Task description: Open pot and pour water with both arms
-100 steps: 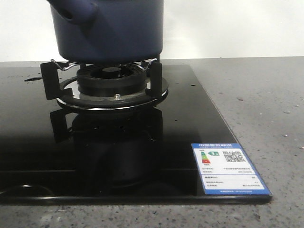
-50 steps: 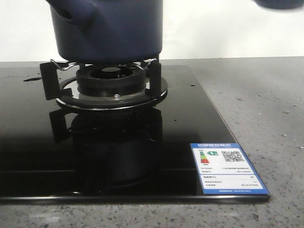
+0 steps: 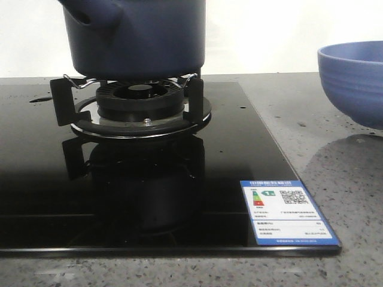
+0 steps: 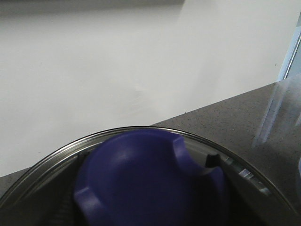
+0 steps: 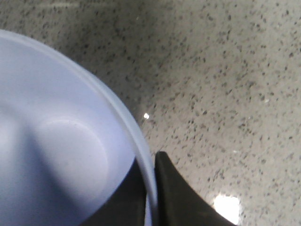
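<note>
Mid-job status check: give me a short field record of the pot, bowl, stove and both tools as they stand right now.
pot: dark navy pot sits on the burner support of the black glass stove
pot lid: blue knob fills the left wrist view inside a metal rim; tool fingers not visible
bowl: periwinkle ribbed bowl at right, raised above the speckled counter, shadow beneath
right tool: fingers pinch the bowl's rim
bowl contents: looks empty
stove label: energy sticker at the front right corner

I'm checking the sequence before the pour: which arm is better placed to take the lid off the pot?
Left. Its wrist camera sits right over the lid knob, while the right gripper is pinched on the bowl rim off to the side.
</note>
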Robot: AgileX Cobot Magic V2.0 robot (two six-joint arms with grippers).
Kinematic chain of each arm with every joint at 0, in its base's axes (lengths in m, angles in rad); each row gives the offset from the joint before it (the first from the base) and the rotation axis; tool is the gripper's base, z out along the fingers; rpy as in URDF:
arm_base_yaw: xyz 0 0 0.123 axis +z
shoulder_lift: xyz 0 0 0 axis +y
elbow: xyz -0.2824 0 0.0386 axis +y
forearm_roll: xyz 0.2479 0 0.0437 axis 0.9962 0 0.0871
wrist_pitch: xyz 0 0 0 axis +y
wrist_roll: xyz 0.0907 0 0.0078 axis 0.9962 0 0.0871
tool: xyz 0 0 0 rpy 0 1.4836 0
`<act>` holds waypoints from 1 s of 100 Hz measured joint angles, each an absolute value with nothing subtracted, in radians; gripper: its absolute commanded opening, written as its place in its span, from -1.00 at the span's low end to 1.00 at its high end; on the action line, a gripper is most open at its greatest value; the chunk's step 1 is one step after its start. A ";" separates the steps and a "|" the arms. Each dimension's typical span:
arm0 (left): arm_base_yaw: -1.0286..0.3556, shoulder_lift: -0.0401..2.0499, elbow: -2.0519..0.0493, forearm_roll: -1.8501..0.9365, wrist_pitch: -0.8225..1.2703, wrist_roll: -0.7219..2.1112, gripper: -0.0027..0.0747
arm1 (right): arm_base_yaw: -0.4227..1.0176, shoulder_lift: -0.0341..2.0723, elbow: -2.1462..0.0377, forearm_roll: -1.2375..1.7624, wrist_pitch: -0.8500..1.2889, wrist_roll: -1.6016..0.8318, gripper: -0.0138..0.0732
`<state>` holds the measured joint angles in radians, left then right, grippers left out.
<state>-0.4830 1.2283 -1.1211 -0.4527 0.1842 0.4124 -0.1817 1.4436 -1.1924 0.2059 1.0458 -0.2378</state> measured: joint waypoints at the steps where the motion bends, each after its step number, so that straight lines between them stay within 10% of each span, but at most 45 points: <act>1: -0.483 1.228 -1.121 -0.453 0.184 0.412 -0.06 | -0.182 1.444 -1.192 0.206 1.040 -0.238 -0.78; 30: -0.485 1.235 -1.127 -0.453 0.168 0.412 -0.06 | -0.182 1.487 -1.188 0.206 1.014 -0.240 -0.73; 59: -0.485 1.238 -1.127 -0.453 0.168 0.412 -0.06 | -0.182 1.497 -1.191 0.206 1.014 -0.240 0.31; 100: -0.523 1.322 -1.148 -0.430 0.113 0.412 -0.06 | -0.182 1.315 -1.273 0.206 1.049 -0.240 0.33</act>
<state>-0.5234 1.3224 -1.1477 -0.4299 0.1133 0.4124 -0.1817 1.3154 -1.2726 0.2059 1.0487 -0.2399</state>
